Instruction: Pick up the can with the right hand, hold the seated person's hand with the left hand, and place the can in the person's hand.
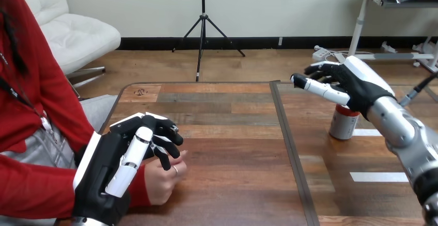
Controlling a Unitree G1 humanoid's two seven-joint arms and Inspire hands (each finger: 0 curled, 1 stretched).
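Looks like a robotics lab or test bench to me. The brown wooden table (232, 148) has strips of white tape (378, 176) stuck flat near its right edge. A black-and-white mechanical right hand (361, 84) on a silver forearm (408, 138) hangs over that side.

The can (344, 124), at 3 o'clock on the desk (232, 148), has its top hidden behind the right hand (361, 84), so contact there cannot be judged. At 8 o'clock, the left hand (111, 164) covers part of the person's hand (162, 179); whether it grips is hidden. The desk's near edge is cut off at 6 o'clock.
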